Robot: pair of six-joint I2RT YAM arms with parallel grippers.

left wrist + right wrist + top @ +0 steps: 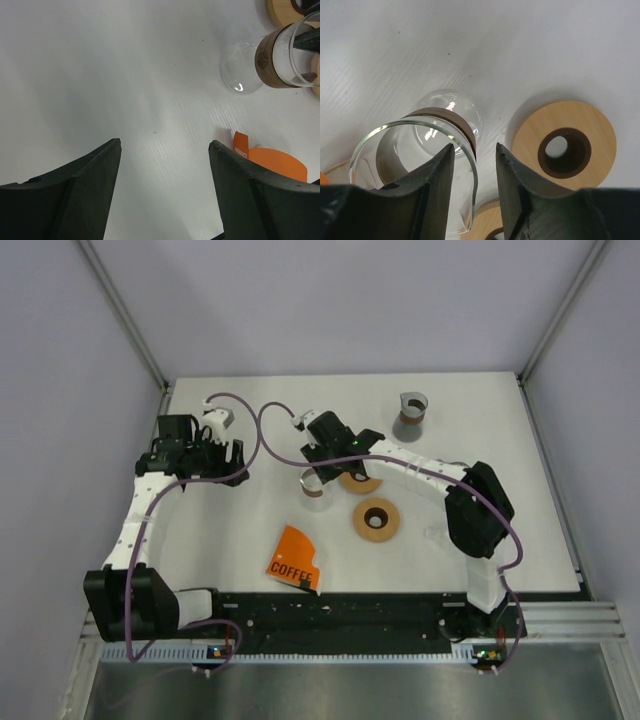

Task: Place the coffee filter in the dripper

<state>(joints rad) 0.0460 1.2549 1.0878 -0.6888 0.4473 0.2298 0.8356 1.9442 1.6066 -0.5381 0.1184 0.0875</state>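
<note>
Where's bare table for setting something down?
Bare: the right strip between the grey cone and the table edge; the near-left patch between left arm and orange packet. Crowded: centre, around right hand, glass carafe and wooden rings.

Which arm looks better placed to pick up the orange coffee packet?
Left, probably. The left end effector hangs open and empty over the table, the orange packet close by. The right end effector straddles the glass dripper's rim.

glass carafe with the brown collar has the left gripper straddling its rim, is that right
No: the right gripper straddles the rim of the glass carafe with the brown collar, as the right wrist view shows. The left gripper hangs open over bare table.
</note>
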